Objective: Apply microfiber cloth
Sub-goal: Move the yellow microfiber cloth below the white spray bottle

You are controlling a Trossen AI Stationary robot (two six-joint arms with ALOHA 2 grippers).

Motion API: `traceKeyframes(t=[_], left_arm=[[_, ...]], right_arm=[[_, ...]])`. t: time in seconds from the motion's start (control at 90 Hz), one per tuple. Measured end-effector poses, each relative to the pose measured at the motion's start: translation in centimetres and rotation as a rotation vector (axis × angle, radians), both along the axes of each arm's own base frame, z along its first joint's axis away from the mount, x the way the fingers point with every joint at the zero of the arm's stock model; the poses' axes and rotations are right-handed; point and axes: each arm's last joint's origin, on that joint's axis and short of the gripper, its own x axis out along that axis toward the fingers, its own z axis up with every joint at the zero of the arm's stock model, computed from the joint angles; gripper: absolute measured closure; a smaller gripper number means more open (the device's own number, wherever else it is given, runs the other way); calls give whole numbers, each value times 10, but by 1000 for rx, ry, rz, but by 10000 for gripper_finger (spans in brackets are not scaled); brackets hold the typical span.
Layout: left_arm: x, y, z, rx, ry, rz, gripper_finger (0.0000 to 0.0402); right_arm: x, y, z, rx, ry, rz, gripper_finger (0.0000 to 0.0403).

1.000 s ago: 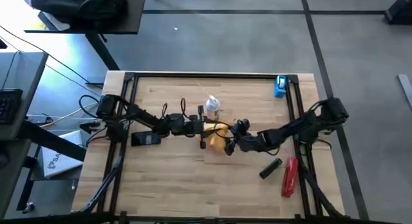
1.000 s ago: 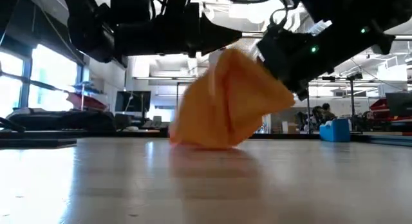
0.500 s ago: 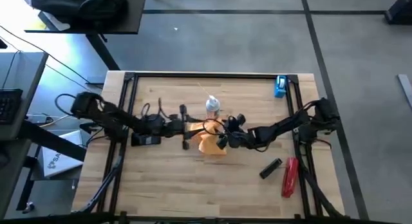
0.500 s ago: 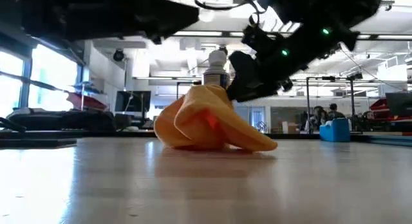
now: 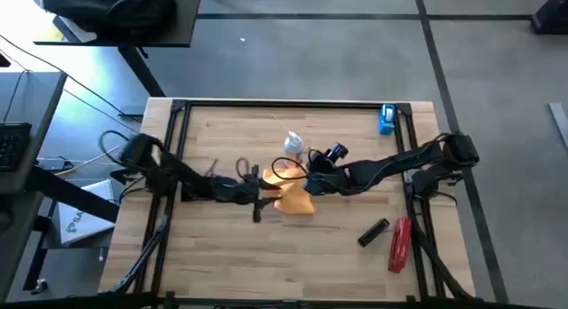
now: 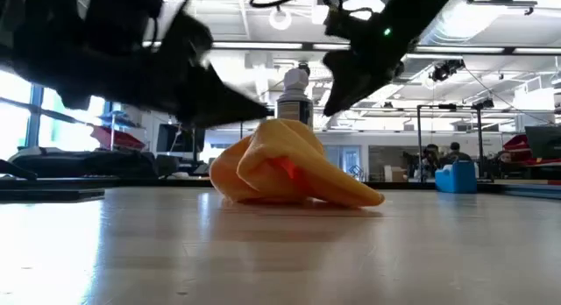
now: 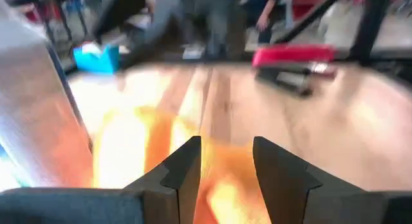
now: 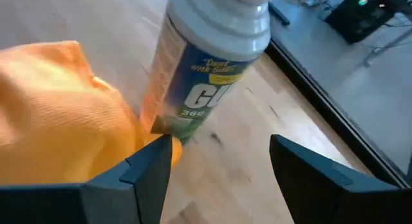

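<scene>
Wood table [image 5: 231, 247], crumpled microfiber cloth [image 5: 291, 195], office behind

The crumpled orange-yellow microfiber cloth [image 5: 291, 192] lay near the middle of the wooden bench [image 5: 266, 256], just in front of the upright white spray bottle [image 5: 294, 146]. The left tool [image 5: 259, 195] sat at the cloth's left edge, the right tool [image 5: 312, 165] above its right side, beside the bottle. A small blue box [image 5: 387, 119] stood at the far right corner; a long red tool [image 5: 399, 242] and a short black cylinder [image 5: 373, 231] lay near the right edge.
</scene>
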Motion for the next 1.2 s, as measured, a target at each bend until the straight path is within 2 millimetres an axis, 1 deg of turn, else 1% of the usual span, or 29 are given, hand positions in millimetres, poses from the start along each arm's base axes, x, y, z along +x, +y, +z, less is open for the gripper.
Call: traceKeyframes(t=[0.111, 0.2, 0.344, 0.478, 0.533, 0.622, 0.711, 0.767, 0.844, 0.9, 0.978, 1.056, 1.133, 1.2], left_arm=[[13, 3, -18, 27, 49, 86, 280], [19, 10, -28, 52, 74, 178, 280], [21, 26, -36, 116, 108, 323, 280], [21, 35, -34, 118, 115, 345, 280], [22, 36, -31, 105, 96, 319, 280], [23, 32, -27, 84, 74, 252, 280], [23, 27, -19, 64, 34, 191, 280], [23, 23, -13, 60, 17, 176, 280], [21, 19, -5, 55, -8, 163, 280], [20, 17, 0, 59, -23, 155, 280], [17, 17, 9, 73, -48, 147, 280], [13, 17, 18, 85, -70, 145, 280], [7, 18, 27, 90, -94, 134, 280], [1, 19, 34, 95, -116, 99, 280]], right_arm=[[-1, 15, -4, 112, 43, 121, 174], [3, 26, -12, 184, 60, 187, 174], [12, 43, -37, 208, 63, 199, 174], [23, 53, -69, 206, 81, 210, 174], [28, 54, -81, 203, 85, 207, 174], [34, 45, -101, 169, 98, 161, 174], [37, 35, -107, 153, 94, 101, 174], [39, 27, -105, 165, 82, 72, 174], [39, 17, -96, 159, 94, 88, 174], [38, 14, -83, 152, 103, 139, 174], [38, 11, -56, 139, 66, 197, 174], [29, 9, -37, 115, 69, 230, 174], [17, 4, -26, 90, 97, 243, 174], [6, 0, -15, 73, 84, 256, 174]])
